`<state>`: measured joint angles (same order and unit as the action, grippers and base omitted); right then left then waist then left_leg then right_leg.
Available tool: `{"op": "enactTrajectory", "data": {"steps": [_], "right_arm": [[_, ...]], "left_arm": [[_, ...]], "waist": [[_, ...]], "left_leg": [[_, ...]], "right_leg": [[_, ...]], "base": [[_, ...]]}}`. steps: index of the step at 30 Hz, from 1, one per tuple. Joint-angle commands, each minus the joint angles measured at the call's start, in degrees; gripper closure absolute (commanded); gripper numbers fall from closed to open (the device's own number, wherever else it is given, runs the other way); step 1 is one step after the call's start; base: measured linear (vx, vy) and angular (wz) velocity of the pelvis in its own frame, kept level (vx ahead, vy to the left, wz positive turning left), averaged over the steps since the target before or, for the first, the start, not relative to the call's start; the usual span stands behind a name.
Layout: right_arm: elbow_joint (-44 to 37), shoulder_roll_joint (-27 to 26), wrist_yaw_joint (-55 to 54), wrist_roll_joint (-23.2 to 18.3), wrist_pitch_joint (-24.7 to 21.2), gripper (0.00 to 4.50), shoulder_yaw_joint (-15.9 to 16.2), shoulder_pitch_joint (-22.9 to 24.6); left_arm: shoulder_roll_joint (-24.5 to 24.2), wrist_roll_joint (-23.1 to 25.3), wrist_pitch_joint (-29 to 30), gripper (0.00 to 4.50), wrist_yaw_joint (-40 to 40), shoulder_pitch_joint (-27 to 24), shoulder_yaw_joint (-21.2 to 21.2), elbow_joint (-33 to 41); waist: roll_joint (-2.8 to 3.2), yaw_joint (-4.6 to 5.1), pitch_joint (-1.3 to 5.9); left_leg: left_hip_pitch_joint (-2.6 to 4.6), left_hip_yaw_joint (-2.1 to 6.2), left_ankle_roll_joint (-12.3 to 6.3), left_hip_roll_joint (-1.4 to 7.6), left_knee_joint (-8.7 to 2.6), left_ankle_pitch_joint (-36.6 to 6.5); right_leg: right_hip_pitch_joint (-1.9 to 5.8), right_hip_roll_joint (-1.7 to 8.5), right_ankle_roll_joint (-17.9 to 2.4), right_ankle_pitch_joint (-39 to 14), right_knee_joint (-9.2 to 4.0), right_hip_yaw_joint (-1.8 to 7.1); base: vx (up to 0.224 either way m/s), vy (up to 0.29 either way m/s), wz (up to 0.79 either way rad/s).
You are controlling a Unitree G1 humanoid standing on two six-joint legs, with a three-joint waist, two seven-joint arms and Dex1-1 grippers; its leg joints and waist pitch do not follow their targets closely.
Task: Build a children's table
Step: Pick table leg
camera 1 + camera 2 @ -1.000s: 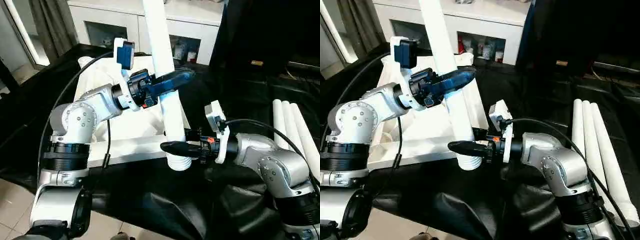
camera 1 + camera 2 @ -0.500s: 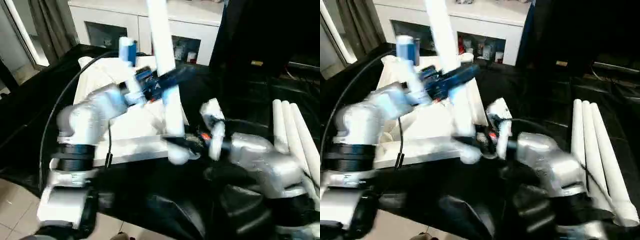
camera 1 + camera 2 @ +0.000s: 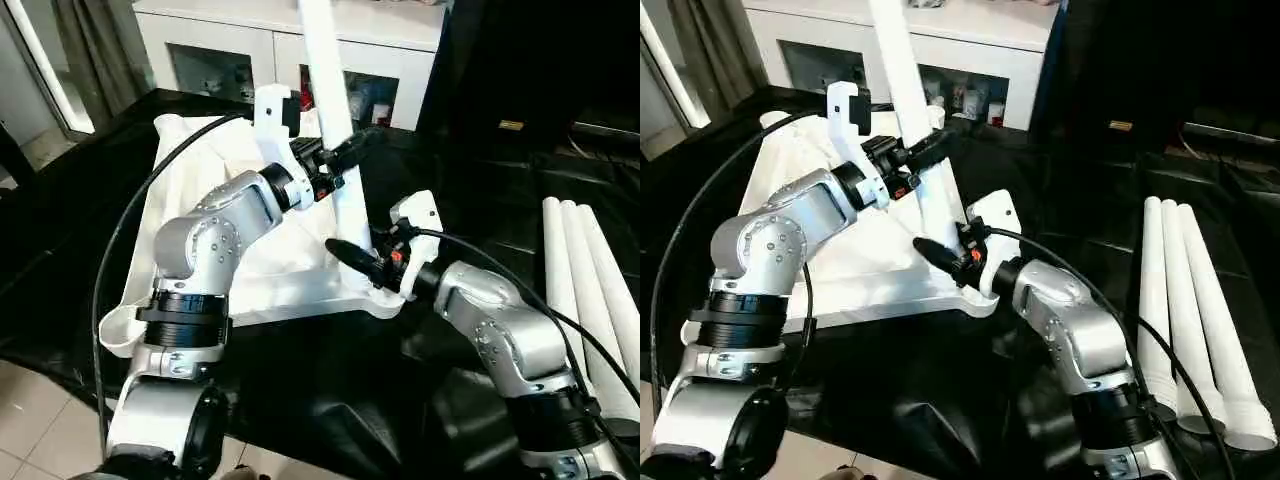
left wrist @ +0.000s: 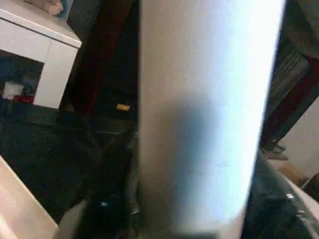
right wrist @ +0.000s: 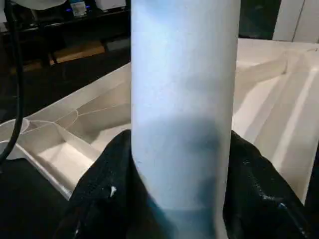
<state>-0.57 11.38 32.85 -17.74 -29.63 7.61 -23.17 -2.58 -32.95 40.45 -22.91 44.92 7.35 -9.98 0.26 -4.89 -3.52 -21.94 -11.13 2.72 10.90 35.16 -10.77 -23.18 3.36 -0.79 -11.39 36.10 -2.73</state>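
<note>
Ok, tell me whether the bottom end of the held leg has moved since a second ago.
Yes. The leg bottom end, earlier hanging off the table top's near edge over black cloth, now sits at its near-right corner.

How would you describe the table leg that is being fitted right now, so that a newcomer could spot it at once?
Start at the white ribbed table top lying on the black cloth. At its near right corner one white leg stands almost upright, gripped high by the left gripper and low by the right gripper. The three other legs lie flat, far right.
</note>
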Motion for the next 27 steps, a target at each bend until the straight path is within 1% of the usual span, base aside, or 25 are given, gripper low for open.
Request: {"op": "enactTrajectory", "data": {"steps": [1,3,4,9,10,11,12,13,14,15,16,18,19,20,21,22,24,25,26,27], "right_arm": [[-0.1,-0.2,0.0,0.3,1.8,2.54,0.7,-1.1],[0.1,-0.3,0.1,0.8,2.2,2.54,0.9,-1.2],[0.3,-0.4,0.1,1.0,2.3,2.54,0.9,-1.2],[0.3,-0.4,0.5,1.1,2.2,2.54,1.0,-1.5],[0.3,-0.4,0.6,0.9,2.0,1.84,0.9,-1.6],[-0.4,0.5,3.1,-1.0,0.7,1.84,0.8,-1.5],[-0.9,1.1,4.6,-1.7,0.3,1.84,0.9,-1.5],[-0.9,1.2,4.8,-1.8,0.2,1.78,0.9,-1.4],[-1.6,2.2,6.8,-3.1,-1.3,1.65,1.0,-1.3],[-2.3,3.0,8.0,-3.7,-2.0,1.50,1.2,-1.1],[-3.8,4.9,11.1,-5.2,-3.6,1.43,1.6,-0.5],[-4.6,6.2,12.5,-6.7,-5.6,1.40,1.1,-0.3],[-5.4,7.5,14.2,-7.5,-6.3,1.21,1.2,0.0],[-6.5,9.2,16.6,-8.9,-7.6,1.09,1.2,0.3],[-6.8,9.6,17.2,-9.5,-8.1,1.09,1.1,0.4],[-7.0,9.9,17.7,-9.8,-8.5,1.02,1.1,0.4],[-7.7,10.8,19.1,-10.6,-9.2,1.02,1.3,0.5],[-7.8,11.0,19.4,-10.7,-9.3,1.02,1.3,0.5],[-8.0,11.2,19.7,-11.1,-9.6,1.32,1.4,0.6],[-8.1,11.3,19.8,-11.2,-9.9,1.32,1.5,0.7]], "left_arm": [[0.0,-0.1,0.9,2.30,2.1,0.0,1.6,0.2],[0.2,-0.3,0.8,2.56,2.9,0.0,1.9,0.2],[0.2,-0.4,1.0,2.59,3.2,0.0,1.9,0.1],[0.0,-1.3,1.8,2.67,2.4,0.1,2.1,0.6],[-0.1,-1.6,2.0,2.67,1.9,0.2,2.0,0.8],[-1.3,-2.1,2.2,2.67,-1.8,0.2,0.8,1.3],[-2.0,-2.4,2.4,2.67,-3.8,0.2,0.1,1.6],[-2.1,-2.5,2.4,2.67,-4.1,0.2,0.0,1.6],[-3.1,-3.0,2.5,2.67,-7.0,0.1,-1.2,2.2],[-3.7,-3.2,2.7,2.67,-8.7,0.0,-1.9,2.6],[-5.2,-3.7,3.1,2.67,-12.5,-0.3,-3.7,3.5],[-6.7,-4.3,3.7,2.67,-16.4,-0.3,-5.2,3.9],[-7.7,-4.6,3.7,2.67,-19.3,-0.1,-6.0,4.1],[-8.9,-5.2,3.8,2.67,-23.0,0.1,-6.8,4.2],[-9.2,-5.3,3.8,2.67,-24.1,0.2,-6.9,4.1],[-9.5,-6.1,3.9,2.67,-25.7,0.4,-6.8,4.2],[-10.2,-8.7,4.6,2.67,-30.1,0.7,-6.2,4.7],[-10.4,-9.1,4.7,2.67,-30.8,0.7,-6.2,4.8],[-10.6,-10.4,4.9,2.67,-32.4,0.6,-5.9,5.1],[-10.7,-11.0,5.0,2.67,-33.2,0.6,-5.7,5.3]], "waist": [[-0.02,0.20,4.31],[0.01,0.19,4.35],[-0.13,0.17,4.35],[-0.10,0.15,4.33],[-0.06,0.17,4.29],[-0.13,0.14,4.27],[-0.06,0.05,4.30],[-0.03,0.04,4.28],[-0.13,0.08,4.31],[-0.13,0.05,4.31],[-0.11,-0.09,4.29],[0.03,-0.18,4.32],[-0.10,-0.06,4.27],[-0.13,-0.15,4.21],[-0.11,-0.15,4.17],[0.10,-0.22,4.14],[-0.05,-0.08,4.22],[-0.05,-0.07,4.24],[0.00,-0.01,4.22],[-0.06,0.03,4.19]], "left_leg": [[0.92,1.24,-0.15,1.88,-3.69,-5.9],[0.88,1.24,-0.27,1.90,-3.64,-5.6],[0.88,1.20,-0.41,1.89,-3.62,-5.5],[0.93,1.21,-0.50,1.88,-3.66,-5.6],[0.91,1.22,-0.49,1.89,-3.69,-5.6],[0.97,1.22,-0.57,1.88,-3.72,-5.8],[1.00,1.21,-0.84,1.87,-3.70,-6.0],[0.96,1.22,-0.81,1.93,-3.72,-5.9],[0.99,1.20,-0.79,1.93,-3.70,-5.7],[1.00,1.21,-0.96,1.88,-3.70,-5.4],[1.07,1.24,-1.27,1.93,-3.72,-5.3],[1.03,1.20,-1.41,2.08,-3.70,-4.9],[0.98,1.16,-1.37,2.07,-3.70,-5.0],[1.04,1.15,-1.46,1.97,-3.75,-5.6],[1.04,1.12,-1.42,1.98,-3.73,-5.8],[1.05,1.13,-1.07,2.04,-3.75,-6.1],[1.04,1.10,-0.68,1.92,-3.73,-6.1],[0.98,1.15,-0.55,1.97,-3.74,-6.0],[1.01,1.14,-0.49,2.00,-3.73,-6.2],[1.00,1.12,-0.53,1.97,-3.71,-6.3]], "right_leg": [[3.45,4.02,-11.3,-4.0,-4.17,2.64],[3.44,4.00,-11.5,-3.3,-4.10,2.64],[3.43,4.02,-11.5,-3.1,-4.08,2.66],[3.43,4.04,-11.4,-3.8,-4.14,2.63],[3.39,4.03,-11.4,-3.8,-4.13,2.64],[3.36,4.05,-11.3,-4.3,-4.24,2.63],[3.38,4.06,-11.1,-4.7,-4.24,2.66],[3.38,4.07,-11.0,-4.5,-4.19,2.68],[3.36,4.02,-11.2,-4.0,-4.11,2.65],[3.40,4.00,-11.3,-3.7,-4.07,2.66],[3.44,3.99,-11.4,-3.6,-4.07,2.66],[3.38,4.08,-11.6,-2.8,-3.80,2.71],[3.36,4.06,-11.8,-3.0,-3.90,2.69],[3.47,4.16,-11.7,-4.4,-4.12,2.68],[3.41,4.16,-11.6,-5.1,-4.17,2.74],[3.35,4.16,-11.4,-5.8,-4.17,2.76],[3.37,4.18,-11.9,-5.9,-4.17,2.69],[3.42,4.20,-12.1,-5.6,-4.05,2.68],[3.34,4.19,-12.3,-5.6,-4.11,2.66],[3.36,4.14,-12.3,-5.6,-4.13,2.67]], "base": [[0.000,0.000,0.00],[0.000,0.000,0.00],[0.000,0.000,0.00],[0.000,0.000,0.00],[0.000,0.000,0.00],[0.000,0.000,0.00],[0.000,0.000,0.00],[0.000,0.000,0.00],[0.000,0.000,0.00],[0.000,0.000,0.00],[0.000,0.000,0.00],[0.000,0.000,0.00],[0.000,0.000,0.00],[0.000,0.000,0.00],[0.000,0.000,0.00],[0.000,0.000,0.00],[0.000,0.000,0.00],[0.000,0.000,0.00],[0.000,0.000,0.00],[0.000,0.000,0.00]]}}
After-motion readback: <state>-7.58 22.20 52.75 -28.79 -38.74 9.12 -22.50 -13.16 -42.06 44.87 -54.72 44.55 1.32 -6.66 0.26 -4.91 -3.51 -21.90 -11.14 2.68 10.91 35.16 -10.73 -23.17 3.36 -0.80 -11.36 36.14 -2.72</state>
